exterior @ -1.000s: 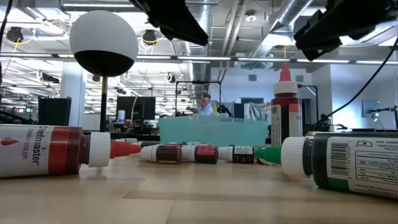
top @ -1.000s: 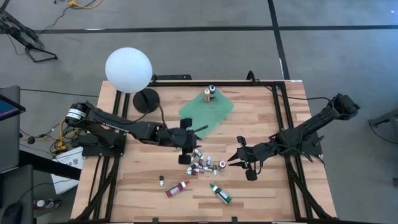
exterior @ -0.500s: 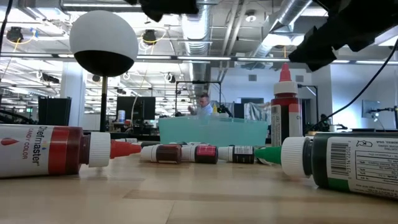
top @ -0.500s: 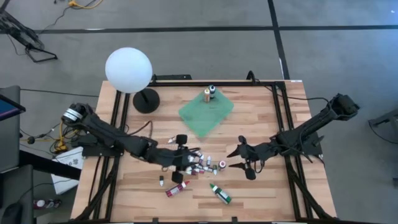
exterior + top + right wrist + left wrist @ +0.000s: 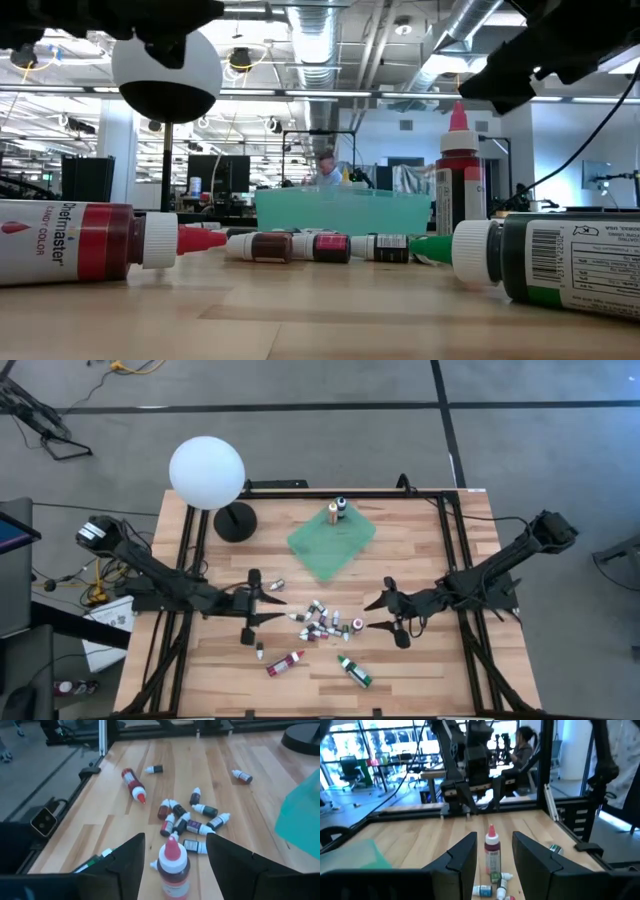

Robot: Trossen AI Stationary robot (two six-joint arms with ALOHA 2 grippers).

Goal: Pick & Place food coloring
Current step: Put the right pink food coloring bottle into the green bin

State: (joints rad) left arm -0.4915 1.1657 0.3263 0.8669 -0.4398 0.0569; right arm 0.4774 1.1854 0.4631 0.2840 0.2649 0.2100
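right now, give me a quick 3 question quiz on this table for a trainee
1. True or false: nothing stands on the cloth.
2. The upright red bottle stands closer to the open fingers of which? A left gripper, B right gripper.
3. Fill in: the green bottle lies on its ____.
Key: 1 false, two bottles stand on it; 2 B; 3 side.
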